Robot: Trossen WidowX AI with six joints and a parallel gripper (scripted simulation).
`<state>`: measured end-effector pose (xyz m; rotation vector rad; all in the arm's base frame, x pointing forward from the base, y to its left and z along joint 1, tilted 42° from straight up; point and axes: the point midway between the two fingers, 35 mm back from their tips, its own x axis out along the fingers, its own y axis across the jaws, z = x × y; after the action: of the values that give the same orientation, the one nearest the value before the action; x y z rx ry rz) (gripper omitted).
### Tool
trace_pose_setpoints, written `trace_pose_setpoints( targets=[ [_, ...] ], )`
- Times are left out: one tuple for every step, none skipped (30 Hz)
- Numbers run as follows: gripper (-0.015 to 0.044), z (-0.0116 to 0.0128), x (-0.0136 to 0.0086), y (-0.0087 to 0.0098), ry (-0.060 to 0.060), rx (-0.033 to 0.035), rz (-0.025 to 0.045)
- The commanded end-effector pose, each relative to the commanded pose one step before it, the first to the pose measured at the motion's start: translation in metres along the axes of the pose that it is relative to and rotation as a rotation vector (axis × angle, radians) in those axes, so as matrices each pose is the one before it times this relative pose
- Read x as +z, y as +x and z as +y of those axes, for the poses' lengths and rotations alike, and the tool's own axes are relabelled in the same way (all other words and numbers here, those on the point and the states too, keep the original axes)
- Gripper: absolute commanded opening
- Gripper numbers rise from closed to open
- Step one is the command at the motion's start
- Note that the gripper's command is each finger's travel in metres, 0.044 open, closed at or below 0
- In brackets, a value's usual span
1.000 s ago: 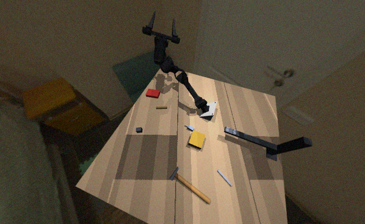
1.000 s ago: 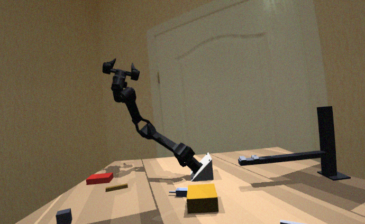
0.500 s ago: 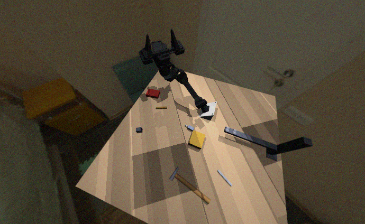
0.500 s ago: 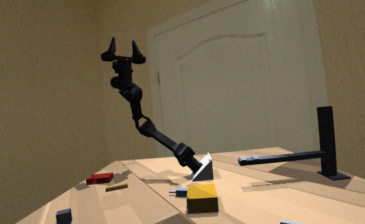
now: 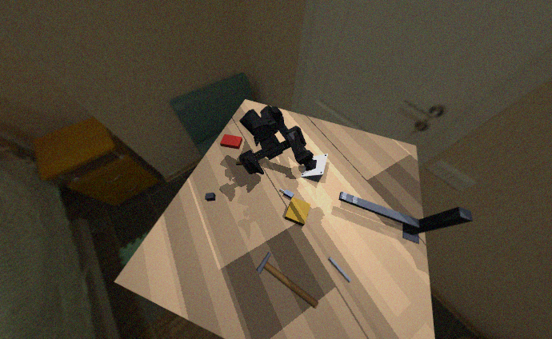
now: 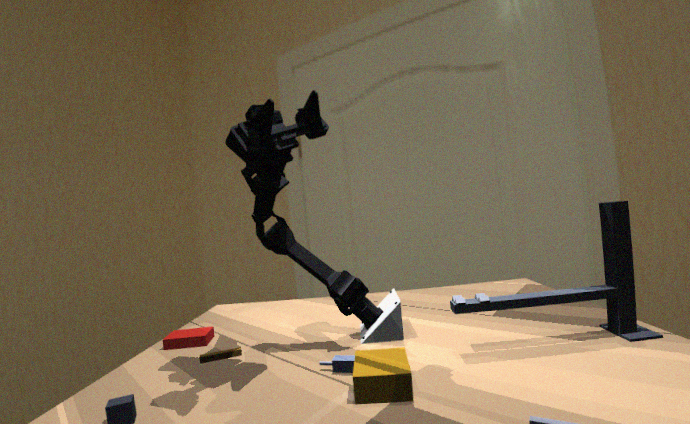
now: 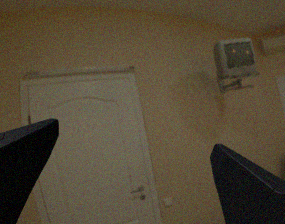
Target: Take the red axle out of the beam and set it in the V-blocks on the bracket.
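The place looked like a home, most likely a bedroom. A panelled white door (image 5: pixel 379 71) (image 6: pixel 416 173) (image 7: pixel 88 135) with a lever handle (image 7: pixel 138 190) stood beyond the jaws (image 5: pixel 276 153) (image 6: pixel 291 95), and a small television (image 7: pixel 239 54) hung on the tan wall (image 5: pixel 122 54) (image 6: pixel 100 158) (image 7: pixel 183 115) past them. Well apart from the jaws, low down, were yellow-orange drawers (image 5: pixel 74 147) and what seemed a green-covered bed (image 5: pixel 17 235).

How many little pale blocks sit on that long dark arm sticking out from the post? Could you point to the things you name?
2. One (image 5: pixel 343 195) (image 6: pixel 458 300) sits at the free end of the dark bar (image 5: pixel 379 209) (image 6: pixel 543 299); the other (image 5: pixel 355 200) (image 6: pixel 481 298) is slightly nearer the post (image 5: pixel 442 220) (image 6: pixel 618 263).
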<state>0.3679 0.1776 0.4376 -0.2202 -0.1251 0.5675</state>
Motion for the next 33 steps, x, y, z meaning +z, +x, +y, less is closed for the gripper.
trace_pose_setpoints(
  targets=[
    [0.044,-0.00275,-0.07298,0.00437,-0.0278,-0.0405,0.26229],
    [0.044,0.0,-0.01717,0.00293,-0.0107,-0.0084,0.06641],
    [0.044,0.00031,-0.01701,0.00308,-0.0122,-0.00723,0.06669],
    [0.044,0.00061,-0.01683,0.00323,-0.0137,-0.00606,0.0669],
    [0.044,0.00091,-0.01662,0.00336,-0.0151,-0.00489,0.06704],
    [0.044,0.00126,-0.01706,0.0036,-0.0173,-0.00384,0.0698],
    [0.044,0.00159,-0.01686,0.00373,-0.019,-0.0026,0.07007],
    [0.044,0.0019,-0.01659,0.00384,-0.0207,-0.00135,0.07007],
    [0.044,0.00221,-0.0163,0.00394,-0.0223,-0.00011,0.06998],
    [0.044,0.00251,-0.01598,0.00402,-0.0239,0.00111,0.06979],
    [0.044,0.00294,-0.01647,0.00427,-0.0269,0.00247,0.07318],
    [0.044,0.00327,-0.01619,0.00435,-0.029,0.0038,0.07333],
    [0.044,0.00357,-0.0158,0.00439,-0.0308,0.0051,0.07299],
    [0.044,0.00384,-0.01539,0.00442,-0.0327,0.00635,0.0725],
    [0.044,0.00438,-0.01602,0.0047,-0.037,0.00815,0.07704],
    [0.044,0.0047,-0.01568,0.00472,-0.0395,0.0096,0.07709],
    [0.044,0.00496,-0.01519,0.0047,-0.0417,0.01093,0.07643],
    [0.044,0.00518,-0.01467,0.00465,-0.0439,0.01219,0.0756],
    [0.044,0.00537,-0.01413,0.00457,-0.046,0.01338,0.07462],
    [0.044,0.00553,-0.01359,0.00448,-0.0481,0.01448,0.07352],
    [0.044,0.00566,-0.01304,0.00436,-0.0502,0.01549,0.07233],
    [0.044,0.00576,-0.01251,0.00424,-0.0522,0.01644,0.07114],
    [0.044,0.00584,-0.01202,0.0041,-0.0544,0.01735,0.07008],
    [0.044,0.00592,-0.01161,0.00398,-0.057,0.01828,0.06937],
    [0.044,0.00588,-0.01099,0.00378,-0.0585,0.01879,0.06734],
    [0.044,0.00471,-0.00836,0.00294,-0.048,0.01538,0.0526],
    [0.044,0.00297,-0.00503,0.00184,-0.0306,0.00977,0.03242],
    [0.044,0.00102,-0.00167,0.00064,-0.0105,0.00336,0.01097],
    [0.044,0.0,0.0,0.0,0.0,0.0,0.0],
    [0.044,0.0,0.0,0.0,0.0,0.0,0.0],
    [0.044,0.0,0.0,0.0,0.0,0.0,0.0],
    [0.044,0.0,0.0,0.0,0.0,0.0,0.0],
    [0.044,0.0,0.0,0.0,0.0,0.0,0.0]
  ],
)
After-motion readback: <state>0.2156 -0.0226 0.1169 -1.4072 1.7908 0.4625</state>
